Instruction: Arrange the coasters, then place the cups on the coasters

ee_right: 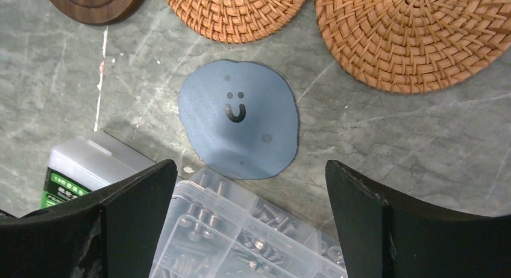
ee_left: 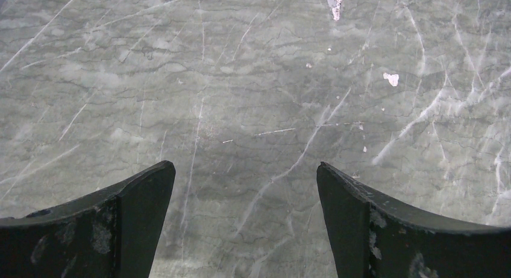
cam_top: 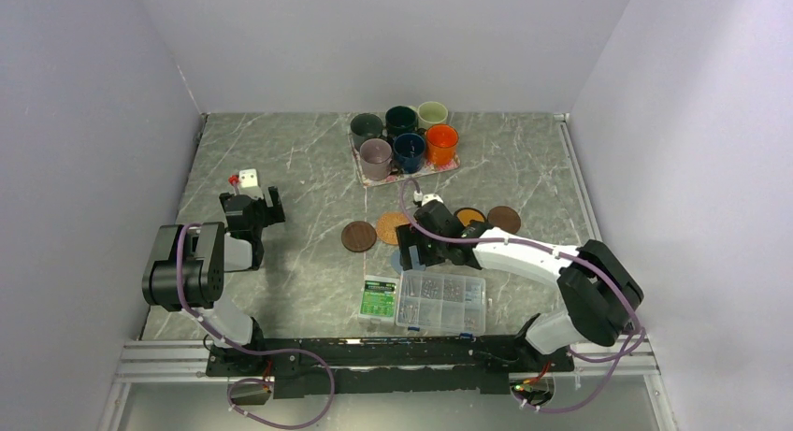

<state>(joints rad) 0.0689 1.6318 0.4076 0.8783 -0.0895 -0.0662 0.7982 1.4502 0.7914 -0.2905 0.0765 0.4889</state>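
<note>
The thin light-blue round coaster [ee_right: 238,127] with a smiley face is being framed from above by the right gripper [ee_right: 248,181], whose jaws are being held wide apart and empty. Its near edge is touching the clear plastic screw box [ee_right: 241,242]. Two woven tan coasters [ee_right: 416,31] and a dark brown wooden coaster [ee_right: 93,0] are lying just beyond it, the six handled mugs [cam_top: 404,136] are standing on the floral tray [cam_top: 439,169] farther back, and the left gripper [ee_left: 246,175] is being held open over the bare grey marble table [ee_left: 241,79].
</note>
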